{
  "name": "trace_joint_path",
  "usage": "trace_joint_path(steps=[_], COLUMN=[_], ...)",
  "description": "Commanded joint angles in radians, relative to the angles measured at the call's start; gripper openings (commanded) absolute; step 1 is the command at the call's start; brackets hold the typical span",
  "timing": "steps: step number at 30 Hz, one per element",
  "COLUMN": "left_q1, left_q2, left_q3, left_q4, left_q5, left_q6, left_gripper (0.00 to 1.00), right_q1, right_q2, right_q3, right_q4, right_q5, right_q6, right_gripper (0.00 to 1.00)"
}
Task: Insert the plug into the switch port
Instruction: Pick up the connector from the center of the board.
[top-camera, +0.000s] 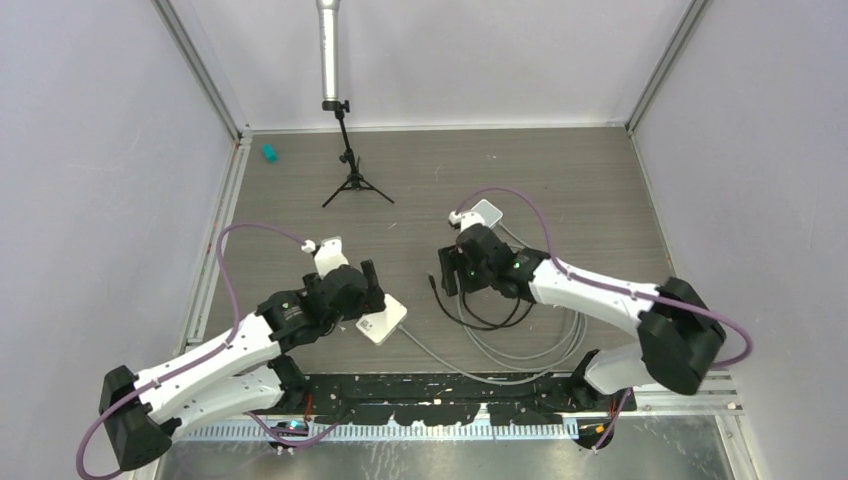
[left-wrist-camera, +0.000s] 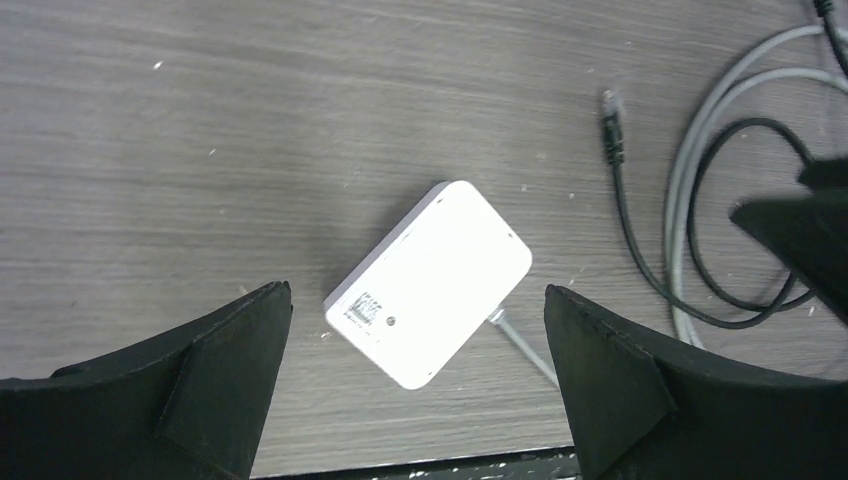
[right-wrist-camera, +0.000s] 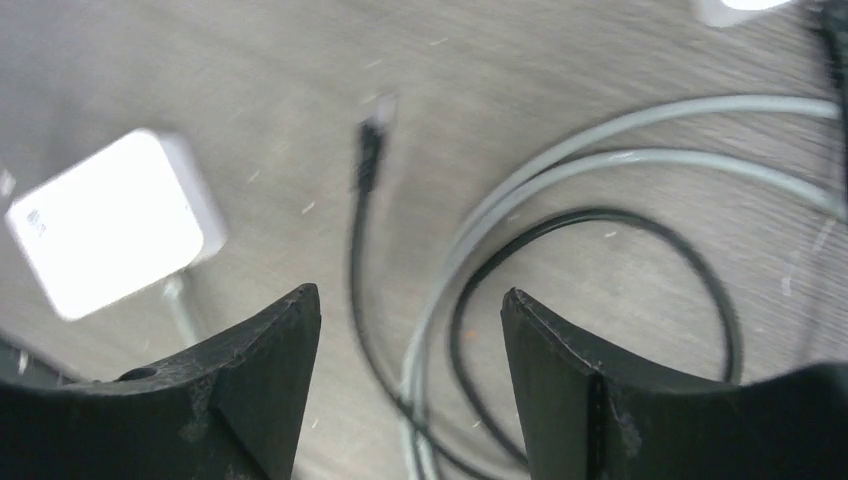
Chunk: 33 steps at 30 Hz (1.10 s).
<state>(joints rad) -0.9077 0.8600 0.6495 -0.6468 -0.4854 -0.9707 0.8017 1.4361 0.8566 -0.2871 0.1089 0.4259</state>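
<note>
Both arms hover low over the near half of the bench. The left gripper (left-wrist-camera: 417, 300) hangs spread wide above the switch (left-wrist-camera: 430, 285) with nothing between its fingers. That little white box lies flat close to the near edge, left of centre, turned at a slant. The right gripper (right-wrist-camera: 410, 295) is open too, holding nothing, poised just above the plug (right-wrist-camera: 370, 150). The plug sits loose on the wood at the free end of the black cable (right-wrist-camera: 600, 225). It's a little to the right of the switch and apart from it, its tip aimed roughly at the far edge. Nothing is picked up yet, so I'd call this the reach for the plug.

To do it well, I reckon the right fingers want to come down either side of the plug's body, just behind the tip. Catching the thin cable instead would let the tip swivel on the lift. The grey cable (right-wrist-camera: 640, 130) curls right alongside the black loop, so a sloppy close could pinch both.

A grey lead (left-wrist-camera: 520, 345) already leaves the switch on its near-right side. That suggests the sockets are on that face, though I can't make out an open one from here. If so, the plug needs turning round to face it. The box looks light and will likely skate when pushed, so having the left gripper clamp its long sides first seems wise.
</note>
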Motion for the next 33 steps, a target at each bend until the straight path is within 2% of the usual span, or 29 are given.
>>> trace_joint_path(steps=[1,4,6,11,15,19,22,28,33], left_q1=[0.038,0.105,0.156,0.216,0.226,0.227,0.226,0.227,0.227], left_q2=[-0.062,-0.067,-0.072,-0.111,-0.133,-0.171,-0.202,-0.247,-0.271], left_q3=[-0.040,-0.060,-0.070,-0.091,-0.088,-0.108,-0.123,-0.113,-0.126], left_q4=[-0.108,-0.108,-0.094,-0.061,-0.085,-0.072,-0.045,-0.050,-0.033], left_q5=[0.020,0.078,0.126,0.169,0.165,0.181,0.205,0.208,0.233], left_q6=[-0.048,-0.045,-0.034,-0.005,0.015,0.024,0.037,0.064,0.071], left_gripper=[1.00,1.00,1.00,1.00,1.00,1.00,1.00,1.00,1.00], right_q1=[0.216,0.392,0.429,0.460,0.476,0.477,0.450,0.319,0.136], right_q2=[-0.105,-0.084,-0.043,0.108,0.207,0.189,0.124,-0.010,0.002], right_q3=[-0.049,-0.088,-0.111,-0.127,-0.077,-0.076,-0.054,-0.022,-0.016], right_q4=[-0.038,0.062,0.139,0.344,0.353,0.363,0.301,0.149,0.115], right_q5=[0.081,0.126,0.153,0.184,0.237,0.259,0.252,0.191,-0.024], right_q6=[-0.110,-0.128,-0.125,-0.131,-0.142,-0.115,-0.124,-0.142,-0.142], right_gripper=[0.72,0.72,0.72,0.67,0.66,0.65,0.66,0.67,0.64])
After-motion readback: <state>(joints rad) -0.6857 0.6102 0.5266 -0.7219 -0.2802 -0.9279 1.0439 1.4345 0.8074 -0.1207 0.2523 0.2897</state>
